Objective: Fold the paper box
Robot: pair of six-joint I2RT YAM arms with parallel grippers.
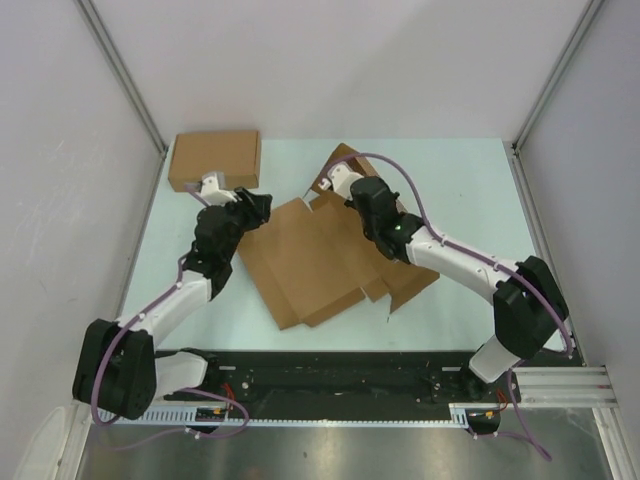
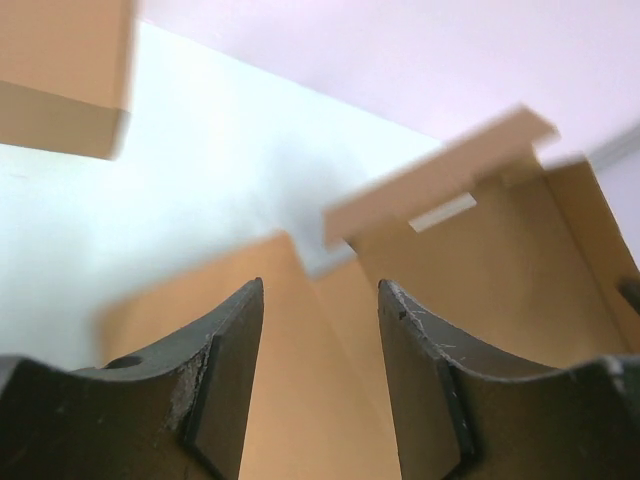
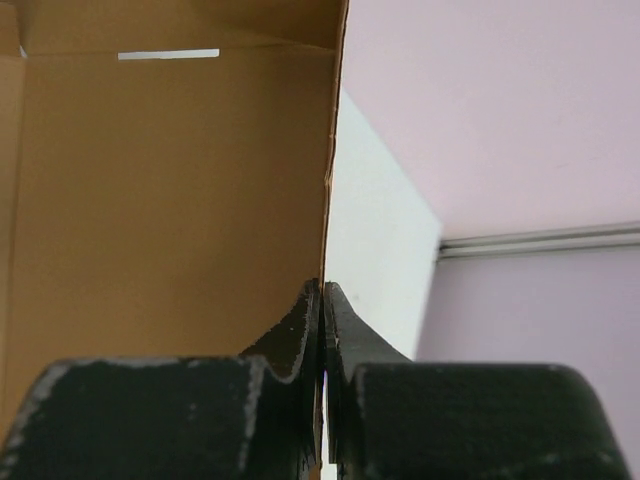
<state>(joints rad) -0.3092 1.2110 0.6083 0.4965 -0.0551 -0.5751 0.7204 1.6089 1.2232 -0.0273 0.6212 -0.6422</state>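
Pinching only a thin edge of the paper box [image 3: 170, 200], right gripper [image 3: 322, 295] could slip; left gripper [image 2: 320, 295], spread, isn't bracing it.

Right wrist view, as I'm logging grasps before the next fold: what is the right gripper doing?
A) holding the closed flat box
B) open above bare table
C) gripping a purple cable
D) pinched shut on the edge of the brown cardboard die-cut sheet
D: the right gripper has its fingers closed together on the thin edge of the brown cardboard die-cut sheet.
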